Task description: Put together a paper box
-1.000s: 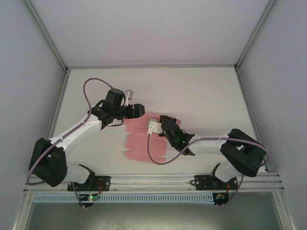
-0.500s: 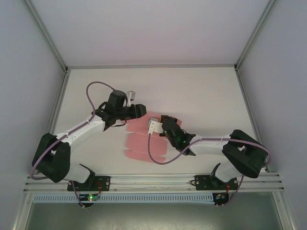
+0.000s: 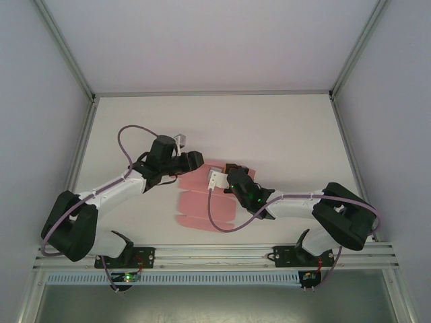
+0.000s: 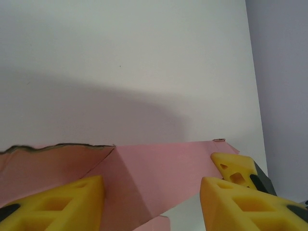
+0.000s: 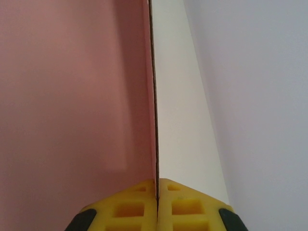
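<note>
Pink thin card: the paper box (image 3: 201,196) is a die-cut sheet on the white table (image 3: 283,134). Most of it lies nearer the bases than both sets of my fingertips, and its far end is up at the tips.

Right gripper (image 3: 217,177): pads together, clamped on the card. In the right wrist view the sheet stands edge-on and rises straight out from between my two yellow fingers (image 5: 130,209). Its pink face is on the left of them and bare table on the right.

Left gripper (image 3: 196,160): fingers (image 4: 60,207) apart. In the left wrist view a folded pink panel sits in the gap and runs on past the tips, with a crease slanting down between them. A dark ragged edge shows beyond the left finger. I can't tell if either pad touches the card.

Left arm: elbow back near its base, forearm angled forward and inward, wrist turned so the fingers point sideways at the sheet's far left corner.

Right arm: elbow out to the right, forearm running inward low over the table, fingers at the sheet's far right edge. The two grippers are near each other, just apart.
</note>
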### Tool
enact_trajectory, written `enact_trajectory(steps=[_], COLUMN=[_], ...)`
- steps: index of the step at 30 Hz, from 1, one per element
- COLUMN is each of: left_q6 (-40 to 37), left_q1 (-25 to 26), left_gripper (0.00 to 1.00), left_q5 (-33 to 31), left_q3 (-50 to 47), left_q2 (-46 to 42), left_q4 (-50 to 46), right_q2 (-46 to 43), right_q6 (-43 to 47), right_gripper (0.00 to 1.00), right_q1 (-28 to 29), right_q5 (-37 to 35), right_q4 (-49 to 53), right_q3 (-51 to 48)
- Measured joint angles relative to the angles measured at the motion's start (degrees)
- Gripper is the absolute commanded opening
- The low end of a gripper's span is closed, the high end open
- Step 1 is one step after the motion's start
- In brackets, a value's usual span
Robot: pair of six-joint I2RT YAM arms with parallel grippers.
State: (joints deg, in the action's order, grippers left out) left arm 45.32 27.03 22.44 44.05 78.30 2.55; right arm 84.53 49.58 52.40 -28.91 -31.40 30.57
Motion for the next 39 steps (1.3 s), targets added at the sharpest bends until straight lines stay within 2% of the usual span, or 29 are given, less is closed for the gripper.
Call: enact_trajectory(steps=[6,14,24,28,30,33,35,36,39], left_q6=[1.7,5.4,16.2,19.1,19.5,19.0,16.6,14.9,9.9], left_q1=[0.0,0.3,0.3,0.3,0.4,0.6,1.0,1.1,1.6], left_gripper=[0.55,0.56,0.54,0.55,0.6,0.74,0.87,0.98,1.0], left_q5=[1.2,4.4,4.3,4.1,3.8,3.2,2.3,1.4,-2.5], left_q3=[-2.0,-2.3,-8.2,-9.0,-9.0,-9.3,-9.2,-9.0,-8.1], left_q2=[-2.6,1.6,5.4,6.6,6.5,4.9,1.9,0.1,-7.3], left_q4=[3.0,9.0,28.8,32.4,33.0,32.3,28.2,25.1,13.6], right_q2=[-0.2,-0.8,-2.8,-2.8,-2.8,-2.8,-2.8,-2.8,-2.8], right_q6=[-0.3,-1.0,-3.0,-3.2,-3.3,-3.4,-3.3,-3.3,-3.4], right_gripper=[0.0,0.0,0.0,0.0,0.0,0.0,0.0,0.0,0.0], right_q1=[0.0,0.0,0.0,0.0,0.0,0.0,0.3,0.5,0.7], right_q5=[0.1,-0.3,-0.3,-0.6,-0.7,-0.6,-0.6,-0.6,-0.6], right_q4=[0.0,1.4,1.6,1.6,1.2,0.9,0.4,0.2,-0.5], right_q3=[0.0,-0.1,-1.5,-1.8,-1.9,-1.9,-1.9,-1.9,-1.9])
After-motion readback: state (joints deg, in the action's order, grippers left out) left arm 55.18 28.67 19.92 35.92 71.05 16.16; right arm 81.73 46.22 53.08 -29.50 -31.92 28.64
